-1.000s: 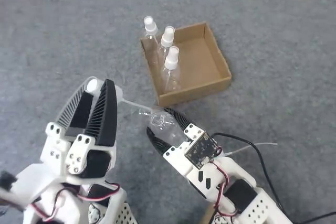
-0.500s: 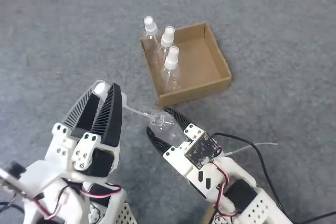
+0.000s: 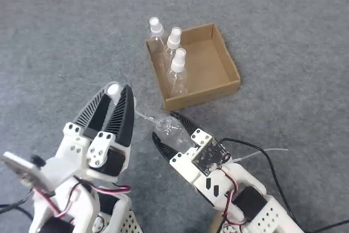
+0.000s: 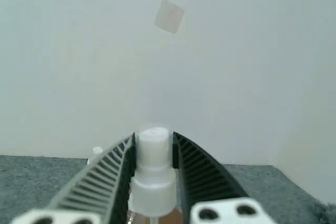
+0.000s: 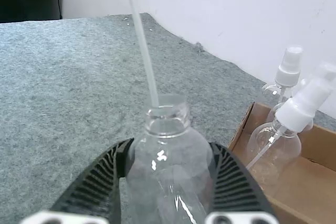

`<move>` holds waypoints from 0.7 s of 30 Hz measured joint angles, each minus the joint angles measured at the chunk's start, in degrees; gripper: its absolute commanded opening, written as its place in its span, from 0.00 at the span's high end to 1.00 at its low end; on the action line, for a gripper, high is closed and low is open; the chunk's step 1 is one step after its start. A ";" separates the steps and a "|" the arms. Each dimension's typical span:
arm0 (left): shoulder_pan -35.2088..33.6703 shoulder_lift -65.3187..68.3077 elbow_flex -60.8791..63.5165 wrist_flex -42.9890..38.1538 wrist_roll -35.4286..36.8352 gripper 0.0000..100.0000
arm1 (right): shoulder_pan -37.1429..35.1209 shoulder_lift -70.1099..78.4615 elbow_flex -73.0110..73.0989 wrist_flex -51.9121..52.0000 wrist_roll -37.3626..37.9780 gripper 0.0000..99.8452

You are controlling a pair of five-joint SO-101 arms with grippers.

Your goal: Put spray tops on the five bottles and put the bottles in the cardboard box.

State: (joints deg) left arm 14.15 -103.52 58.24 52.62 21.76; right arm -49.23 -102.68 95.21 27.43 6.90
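My right gripper (image 3: 166,126) is shut on a clear open-necked bottle (image 3: 169,130), held upright just in front of the cardboard box (image 3: 218,83). My left gripper (image 3: 118,91) is shut on a white spray top (image 3: 113,89) to the bottle's left. The top's thin dip tube (image 3: 145,115) slants across to the bottle's mouth. In the right wrist view the tube (image 5: 140,35) enters the neck of the bottle (image 5: 168,156) between the fingers (image 5: 100,177). The left wrist view shows the spray top (image 4: 153,166) clamped between that gripper's fingers (image 4: 105,177).
Three bottles with spray tops (image 3: 174,39) stand along the box's left wall; two are inside, and the farthest (image 3: 156,28) is at the corner, in or out I cannot tell. Grey carpet surrounds everything. A black cable (image 3: 267,159) lies near the right arm's base.
My left gripper has carried the spray top to the right, toward the bottle. The dip tube's end now sits in the bottle's mouth. The right gripper and bottle have stayed still.
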 measured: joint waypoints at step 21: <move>5.63 0.00 10.64 0.00 -1.93 0.99 | 0.09 0.00 0.00 0.00 0.18 0.94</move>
State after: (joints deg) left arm 19.78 -103.52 68.88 52.62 19.82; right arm -49.14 -102.68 95.21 27.43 7.08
